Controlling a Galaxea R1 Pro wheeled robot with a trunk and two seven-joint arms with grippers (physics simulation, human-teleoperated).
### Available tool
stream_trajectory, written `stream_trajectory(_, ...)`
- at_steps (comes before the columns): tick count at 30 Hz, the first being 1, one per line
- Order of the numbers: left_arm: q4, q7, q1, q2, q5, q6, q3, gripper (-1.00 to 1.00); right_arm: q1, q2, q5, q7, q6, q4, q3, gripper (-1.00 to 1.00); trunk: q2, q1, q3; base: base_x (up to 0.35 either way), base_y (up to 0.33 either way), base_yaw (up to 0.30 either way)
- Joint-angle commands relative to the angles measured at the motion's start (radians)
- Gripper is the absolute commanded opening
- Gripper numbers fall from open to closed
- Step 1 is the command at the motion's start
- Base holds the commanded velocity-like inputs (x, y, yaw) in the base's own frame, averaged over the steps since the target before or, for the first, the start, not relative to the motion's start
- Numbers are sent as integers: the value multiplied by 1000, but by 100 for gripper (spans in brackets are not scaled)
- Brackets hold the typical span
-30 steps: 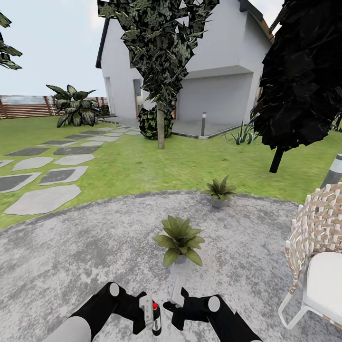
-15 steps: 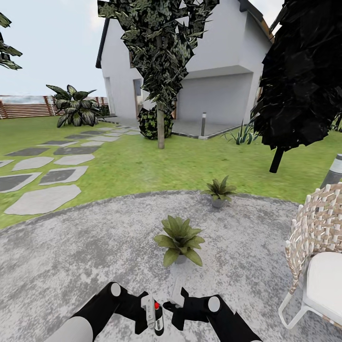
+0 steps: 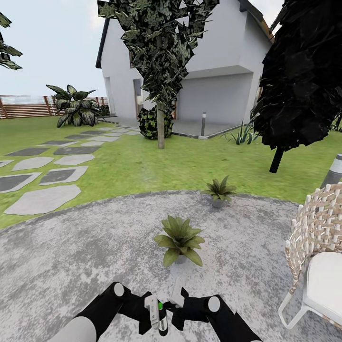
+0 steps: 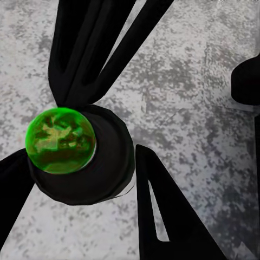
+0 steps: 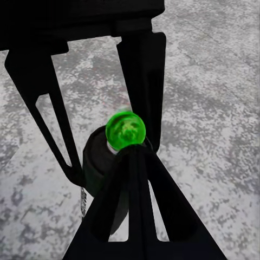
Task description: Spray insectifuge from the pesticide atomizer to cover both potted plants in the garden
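The pesticide atomizer, a slim dark bottle with a dark head, stands upright in my left gripper, which is shut on it low over the garden's grey patio. The spot on its head glows green. My right gripper is shut, and its tip touches that green spot. In the left wrist view, black fingers clasp the bottle's dark top. One potted plant sits just ahead of both grippers. The other potted plant stands farther off at the patio's edge.
A wicker chair with a white cushion stands at the right. A grey bollard lamp rises behind it. Stepping stones cross the lawn at left. Trees, a white house and a wooden fence lie beyond.
The spot on the atomizer's head has turned from red to green. My left gripper has carried the bottle slightly right, up against the right gripper's tip.
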Motion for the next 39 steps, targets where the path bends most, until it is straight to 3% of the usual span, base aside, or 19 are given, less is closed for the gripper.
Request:
stream_trajectory(1, -1, -1, 0, -1, -9, -10, 0, -100, 0, 0, 10, 0, -6, -1, -1, -100, 0, 0, -1, 0, 0, 0)
stream_trajectory(9, 2, -1, 0, 1, -9, -10, -2, -100, 0, 0, 10, 0, -6, 0, -2, -100, 0, 0, -1, 0, 0, 0)
stream_trajectory(10, 10, -2, 7, 107, -23, -19, -4, -100, 0, -1, 12, 1, -7, 0, -2, -100, 0, 0, -1, 0, 0, 0)
stream_trajectory(12, 11, -3, 10, 149, -23, -21, -4, -100, 0, -2, 13, 1, -6, 1, -2, -100, 0, 0, -1, 0, 0, 0)
stream_trajectory(15, 12, -5, 13, 183, -22, -22, -2, -100, -1, -4, 15, 1, -8, 0, -1, -100, 0, 0, -1, 0, 0, 0)
stream_trajectory(18, 13, -4, 14, 193, -22, -23, 0, -100, -1, -4, 33, 1, -8, 1, -2, -100, 0, 0, -1, 0, 0, 0)
stream_trajectory(21, 13, -2, 15, 196, -22, -19, 2, -100, 0, -4, 77, 0, -7, 0, -2, -100, 0, 0, -1, 0, 0, 0)
stream_trajectory(22, 14, -1, 15, 201, -21, -16, 3, -100, 0, -4, 95, 0, -8, 0, -3, 100, 0, 0, -1, 0, 0, 0)
stream_trajectory(25, 6, -3, 13, 225, -16, -12, 5, -100, 0, -6, 121, 1, -8, 0, -3, 100, 0, 0, -1, 0, 0, 0)
stream_trajectory(31, 1, 2, 13, 262, -10, -12, 9, -100, 0, -7, 129, -13, -9, 22, -7, 100, 0, 0, -1, 0, 0, 0)
stream_trajectory(33, 1, 14, 13, 269, -9, -16, 36, -100, 0, -8, 126, -41, -10, 23, -10, 100, 0, 0, -1, 0, 0, 0)
stream_trajectory(34, 1, 23, 12, 271, -8, -17, 62, -100, 0, -10, 125, -70, -10, 24, -12, 100, 0, 0, -1, 0, 0, 0)
stream_trajectory(37, 0, 36, 9, 267, -6, -21, 173, -100, 1, -30, 119, -266, -11, 88, -22, 100, 0, 0, -1, 0, 0, 0)
stream_trajectory(38, 0, 38, 8, 264, -6, -22, 204, -100, 2, -33, 114, -343, -11, 132, -35, 100, 0, 0, -1, 0, 0, 0)
stream_trajectory(39, 0, 39, 7, 259, -5, -23, 236, -100, 2, -36, 96, -462, -11, 203, -65, 100, 0, 0, -1, 0, 0, 0)
